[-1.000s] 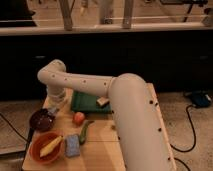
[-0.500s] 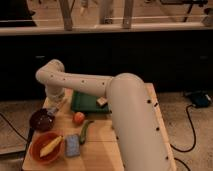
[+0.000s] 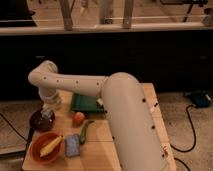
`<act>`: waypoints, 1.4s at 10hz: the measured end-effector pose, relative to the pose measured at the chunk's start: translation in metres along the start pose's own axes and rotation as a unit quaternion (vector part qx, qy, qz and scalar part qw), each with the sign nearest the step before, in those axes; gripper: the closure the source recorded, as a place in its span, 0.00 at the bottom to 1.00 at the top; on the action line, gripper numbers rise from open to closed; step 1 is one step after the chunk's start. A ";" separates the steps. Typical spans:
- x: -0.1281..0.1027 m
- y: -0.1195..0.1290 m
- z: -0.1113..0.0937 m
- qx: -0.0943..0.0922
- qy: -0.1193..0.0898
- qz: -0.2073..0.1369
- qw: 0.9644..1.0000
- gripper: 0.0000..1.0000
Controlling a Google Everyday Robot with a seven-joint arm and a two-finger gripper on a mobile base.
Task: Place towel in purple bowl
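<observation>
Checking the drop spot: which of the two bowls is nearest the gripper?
The purple bowl, the dark one farther back; the shut gripper hangs right above it. The orange bowl lies nearer the camera, with something yellow inside.

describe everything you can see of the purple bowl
The purple bowl is small, round and dark maroon with a glossy rim. It stands upright near the left edge of the wooden table, just behind the orange bowl. The end effector hangs shut right over it, hiding part of its inside; what lies in it cannot be told.
</observation>
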 end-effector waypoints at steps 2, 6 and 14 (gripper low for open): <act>-0.013 -0.004 0.002 -0.001 -0.005 -0.021 1.000 1.00; -0.032 -0.013 0.009 -0.009 -0.014 -0.055 0.998 1.00; -0.044 -0.019 0.017 -0.020 -0.028 -0.081 0.996 0.73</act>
